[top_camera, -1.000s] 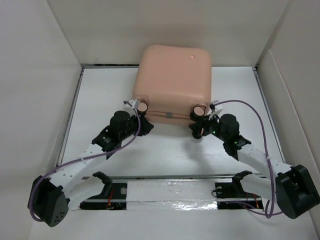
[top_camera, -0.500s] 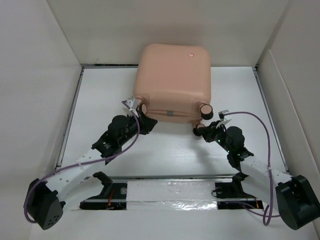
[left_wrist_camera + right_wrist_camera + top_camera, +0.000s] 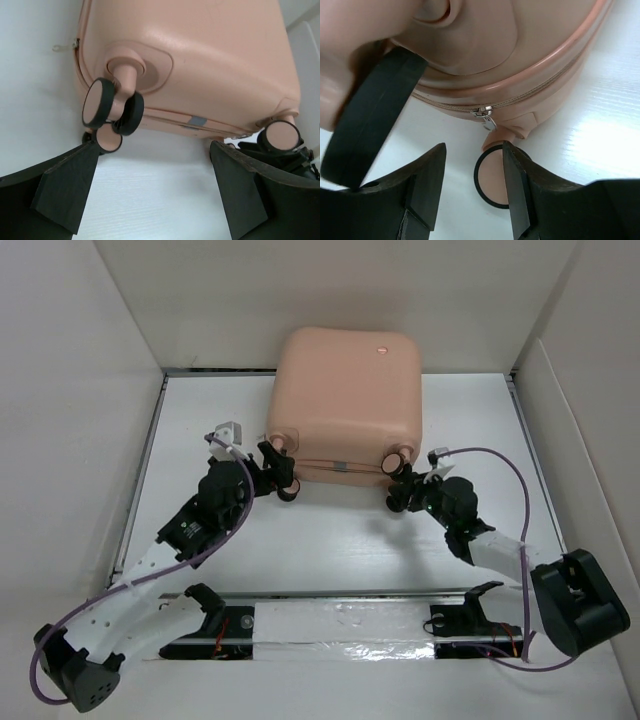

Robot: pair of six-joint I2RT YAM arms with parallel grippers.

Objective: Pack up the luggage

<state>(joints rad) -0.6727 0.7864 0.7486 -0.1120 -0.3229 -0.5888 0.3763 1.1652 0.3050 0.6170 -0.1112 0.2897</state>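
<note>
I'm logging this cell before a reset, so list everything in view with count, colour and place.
luggage: one, peach-pink, closed, far middle of the table
caster wheels: four, pink with black rims, on the luggage end facing the arms
zipper pull: one in the right wrist view, silvery, on the luggage seam
table: one, white, under everything
walls: three, white, left, right and back
cables: two, purple, one along each arm
arms: two, white and black, near edge
left fingers: two, black, open, short of the left wheels
right fingers: two, black, open, by the right wheels
</note>
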